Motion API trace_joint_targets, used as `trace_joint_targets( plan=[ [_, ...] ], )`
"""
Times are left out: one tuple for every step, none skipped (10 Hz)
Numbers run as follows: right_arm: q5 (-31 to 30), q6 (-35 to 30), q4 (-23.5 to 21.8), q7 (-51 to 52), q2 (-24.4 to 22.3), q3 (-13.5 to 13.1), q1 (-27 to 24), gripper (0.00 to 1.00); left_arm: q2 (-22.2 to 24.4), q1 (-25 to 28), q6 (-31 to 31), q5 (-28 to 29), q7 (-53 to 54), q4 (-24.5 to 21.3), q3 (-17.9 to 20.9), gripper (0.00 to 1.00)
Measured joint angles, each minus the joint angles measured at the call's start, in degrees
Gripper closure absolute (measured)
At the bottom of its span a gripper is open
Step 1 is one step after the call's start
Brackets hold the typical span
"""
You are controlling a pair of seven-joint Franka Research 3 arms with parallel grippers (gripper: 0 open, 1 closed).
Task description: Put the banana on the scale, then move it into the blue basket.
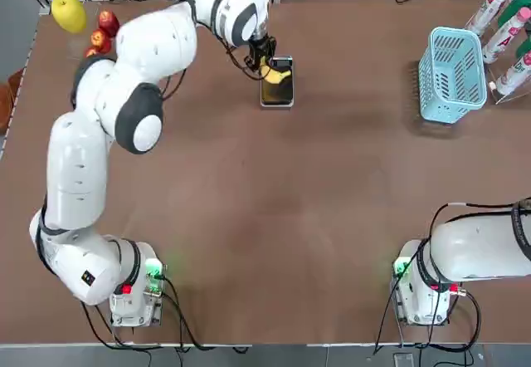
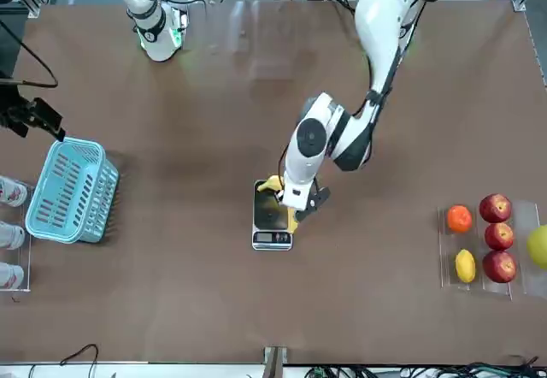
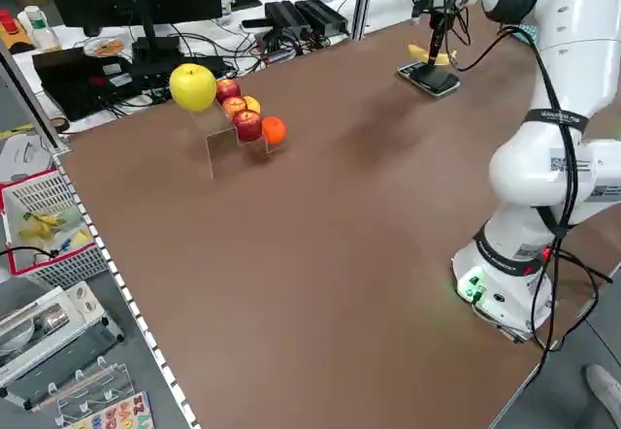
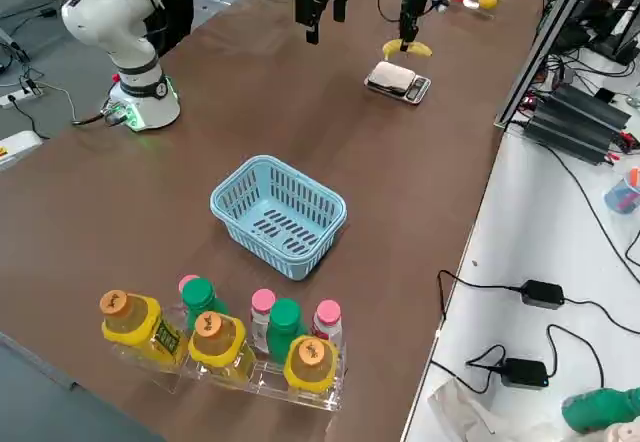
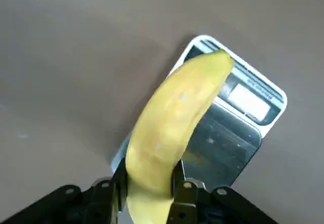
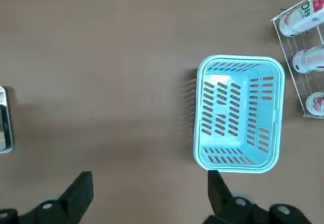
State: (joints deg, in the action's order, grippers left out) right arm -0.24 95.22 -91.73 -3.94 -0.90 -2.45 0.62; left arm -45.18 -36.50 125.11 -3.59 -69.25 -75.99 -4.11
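My left gripper (image 5: 147,181) is shut on the yellow banana (image 5: 172,127), which it grips near its middle. The banana (image 1: 276,74) hangs low over the small black, silver-rimmed scale (image 1: 277,93) at the table's far middle; I cannot tell whether they touch. In the front view the banana (image 2: 272,184) lies across the scale (image 2: 272,224) under the left gripper (image 2: 299,203). The light blue basket (image 1: 452,75) stands at the far right with nothing in it. My right gripper (image 6: 147,183) hovers open high above the table near the basket (image 6: 238,113).
A clear rack with red apples (image 2: 491,237), an orange, a lemon and a big yellow fruit (image 1: 68,12) stands at the table's far left. Bottles in a rack (image 4: 220,337) stand just beyond the basket (image 4: 280,212), at the table's right edge.
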Motion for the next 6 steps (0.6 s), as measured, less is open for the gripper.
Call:
trace_joint_targets(
  plan=[
    [0.0, 0.0, 0.0, 0.0, 0.0, 0.0, 0.0, 0.0, -1.9, -1.1, 1.3, 0.0, -0.6, 1.0, 0.1, 0.62],
    [0.0, 0.2, 0.0, 0.0, 0.0, 0.0, 0.0, 0.0, -3.4, -1.9, 2.8, 0.0, -0.8, 1.4, 0.2, 0.62],
    [0.0, 0.3, 0.0, 0.0, 0.0, 0.0, 0.0, 0.0, -4.7, -2.3, 3.7, 0.0, -0.8, 1.8, 0.3, 0.62],
    [0.0, 0.3, 0.0, 0.0, 0.0, 0.0, 0.0, 0.0, -5.6, -2.3, 4.0, 0.0, -0.8, 2.0, 0.4, 0.62],
    [0.0, 0.3, 0.0, 0.0, 0.0, 0.0, 0.0, 0.0, -5.8, -2.3, 4.1, 0.0, -0.8, 2.3, 0.5, 0.59],
    [0.0, 0.3, 0.0, 0.0, 0.0, 0.0, 0.0, 0.0, -5.8, -2.3, 4.1, 0.0, -0.8, 2.4, 0.6, 0.59]
  ],
)
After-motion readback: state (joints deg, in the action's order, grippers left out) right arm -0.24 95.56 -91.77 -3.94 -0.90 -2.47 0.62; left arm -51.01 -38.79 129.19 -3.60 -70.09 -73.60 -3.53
